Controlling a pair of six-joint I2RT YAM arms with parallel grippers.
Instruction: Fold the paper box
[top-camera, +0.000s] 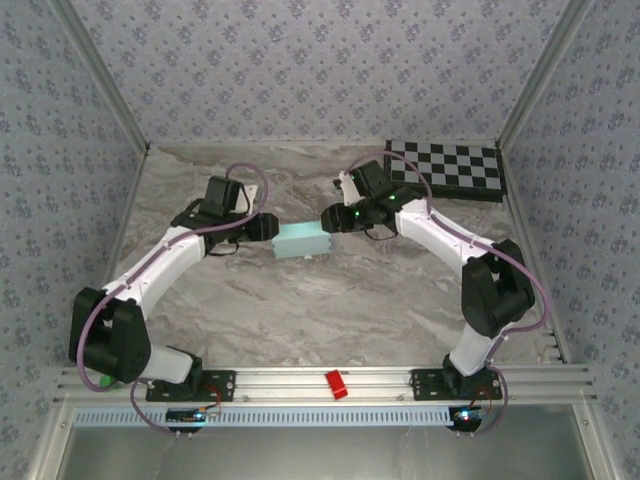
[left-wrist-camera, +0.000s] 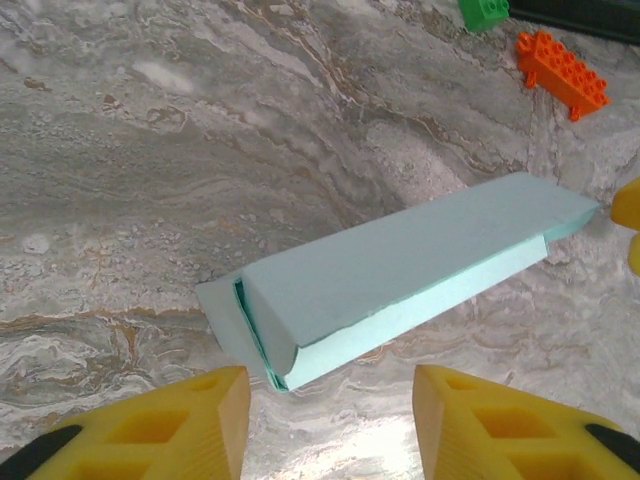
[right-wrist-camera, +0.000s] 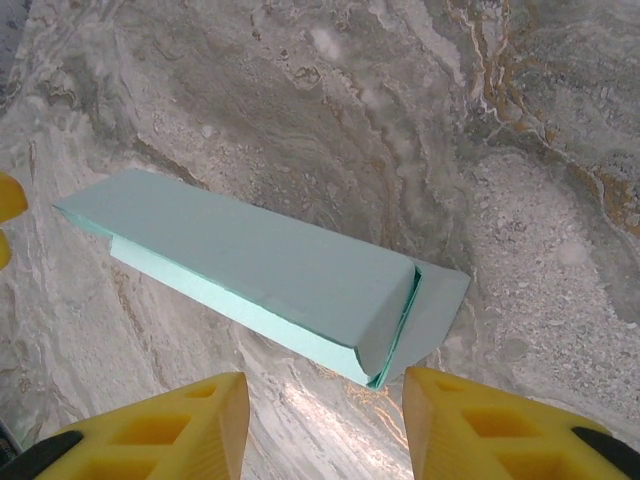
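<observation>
Left hand (left-wrist-camera: 328, 405): fingers spread, just short of the paper box (left-wrist-camera: 400, 265), not touching; the box's end flap stands ajar. Right hand (right-wrist-camera: 322, 405): fingers spread likewise at the opposite end. The box lies flat mid-tabletop (top-camera: 300, 310), with both arms bent inward toward it. From above, the fingertips are hard to make out. Beyond lie an orange brick (left-wrist-camera: 562, 72) and a green brick (left-wrist-camera: 483, 12), the latter cut off by the frame edge. The checkerboard (top-camera: 450, 168) sits far right.
</observation>
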